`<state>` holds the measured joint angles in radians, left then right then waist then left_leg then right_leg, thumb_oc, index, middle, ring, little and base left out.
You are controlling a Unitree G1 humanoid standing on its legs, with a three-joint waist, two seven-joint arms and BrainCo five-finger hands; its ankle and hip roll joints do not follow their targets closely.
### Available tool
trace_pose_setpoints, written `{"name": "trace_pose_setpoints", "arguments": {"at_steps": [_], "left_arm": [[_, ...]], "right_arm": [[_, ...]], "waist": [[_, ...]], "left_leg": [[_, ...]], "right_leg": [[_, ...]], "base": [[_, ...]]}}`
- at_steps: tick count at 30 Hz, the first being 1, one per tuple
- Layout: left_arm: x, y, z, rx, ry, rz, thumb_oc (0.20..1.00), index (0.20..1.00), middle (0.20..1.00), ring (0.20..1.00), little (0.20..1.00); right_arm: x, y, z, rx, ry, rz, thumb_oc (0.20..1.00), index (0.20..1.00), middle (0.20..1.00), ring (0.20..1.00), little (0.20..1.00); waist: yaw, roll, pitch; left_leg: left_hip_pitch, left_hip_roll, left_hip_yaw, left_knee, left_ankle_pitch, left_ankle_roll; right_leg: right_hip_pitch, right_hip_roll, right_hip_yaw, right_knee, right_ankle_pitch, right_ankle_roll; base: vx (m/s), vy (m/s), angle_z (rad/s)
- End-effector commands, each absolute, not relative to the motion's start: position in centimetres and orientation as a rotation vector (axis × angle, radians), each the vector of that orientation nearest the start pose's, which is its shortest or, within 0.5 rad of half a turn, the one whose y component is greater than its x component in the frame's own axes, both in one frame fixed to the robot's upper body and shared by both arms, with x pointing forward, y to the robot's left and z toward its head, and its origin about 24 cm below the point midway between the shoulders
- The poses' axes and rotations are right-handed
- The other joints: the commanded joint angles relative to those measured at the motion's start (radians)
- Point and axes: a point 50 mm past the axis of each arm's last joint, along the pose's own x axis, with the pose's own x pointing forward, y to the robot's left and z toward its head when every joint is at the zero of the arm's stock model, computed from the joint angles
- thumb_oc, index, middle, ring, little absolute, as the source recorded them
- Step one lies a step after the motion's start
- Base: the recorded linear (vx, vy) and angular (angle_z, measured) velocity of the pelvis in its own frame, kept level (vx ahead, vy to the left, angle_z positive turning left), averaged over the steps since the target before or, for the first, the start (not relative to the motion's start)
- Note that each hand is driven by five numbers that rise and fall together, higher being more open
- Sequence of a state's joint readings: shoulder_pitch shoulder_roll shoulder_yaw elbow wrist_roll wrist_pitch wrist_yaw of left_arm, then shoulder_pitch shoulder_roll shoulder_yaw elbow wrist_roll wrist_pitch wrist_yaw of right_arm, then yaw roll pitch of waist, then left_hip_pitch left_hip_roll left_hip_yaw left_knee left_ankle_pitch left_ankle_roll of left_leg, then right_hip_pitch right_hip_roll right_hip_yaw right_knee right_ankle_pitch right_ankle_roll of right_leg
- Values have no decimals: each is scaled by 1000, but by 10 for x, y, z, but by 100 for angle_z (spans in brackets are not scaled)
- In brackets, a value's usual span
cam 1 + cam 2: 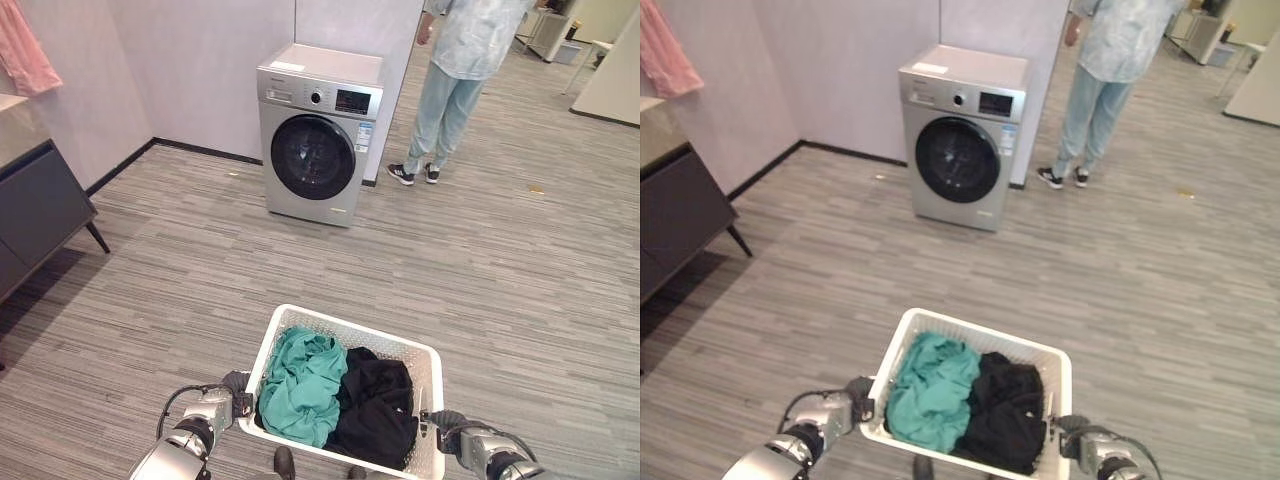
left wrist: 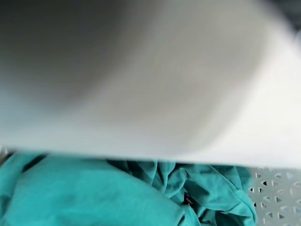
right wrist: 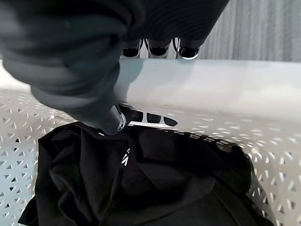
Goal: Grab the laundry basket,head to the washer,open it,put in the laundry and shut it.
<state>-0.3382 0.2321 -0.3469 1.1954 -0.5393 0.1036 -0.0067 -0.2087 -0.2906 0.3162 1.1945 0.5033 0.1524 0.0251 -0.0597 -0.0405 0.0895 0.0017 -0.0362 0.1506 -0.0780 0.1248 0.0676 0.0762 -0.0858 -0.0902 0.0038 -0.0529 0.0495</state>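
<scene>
Silver front-load washer w/ round dark door point(image 1: 318, 135) sits top middle, door shut. White plastic basket w/ small holes point(image 1: 300, 322) is bottom middle, w/ teal cloth point(image 1: 300, 385) & black cloth point(image 1: 378, 408) inside. Right hand point(image 3: 94, 99) curls over basket rim. Left hand point(image 1: 237, 388) at basket's left side; can't tell its grip. Labels too small to read.

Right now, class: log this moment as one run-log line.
phase: carrying | right hand: gripping white laundry basket rim | left hand: at basket side | washer: door shut, ahead | person: beside washer
</scene>
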Motion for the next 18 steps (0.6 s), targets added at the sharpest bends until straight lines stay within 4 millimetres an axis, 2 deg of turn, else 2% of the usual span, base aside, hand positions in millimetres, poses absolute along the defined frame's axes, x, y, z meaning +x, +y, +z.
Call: {"name": "trace_pose_setpoints", "arguments": {"at_steps": [1,18], "left_arm": [[237,152,-112,-54,918,-74,200,200,200,200,200],[233,153,-114,-67,933,-50,200,200,200,200,200]], "right_arm": [[191,-206,-130,134,1049,-16,200,200,200,200,200],[190,-204,-131,142,1035,-16,200,200,200,200,200]], "waist": [[15,25,26],[15,28,17]], "left_leg": [[42,57,-14,123,-154,-67],[65,52,-21,97,-158,-66]], "right_leg": [[-32,21,-9,34,69,26],[-17,13,-11,19,71,35]], "base": [[79,32,1],[21,9,-2]]}}
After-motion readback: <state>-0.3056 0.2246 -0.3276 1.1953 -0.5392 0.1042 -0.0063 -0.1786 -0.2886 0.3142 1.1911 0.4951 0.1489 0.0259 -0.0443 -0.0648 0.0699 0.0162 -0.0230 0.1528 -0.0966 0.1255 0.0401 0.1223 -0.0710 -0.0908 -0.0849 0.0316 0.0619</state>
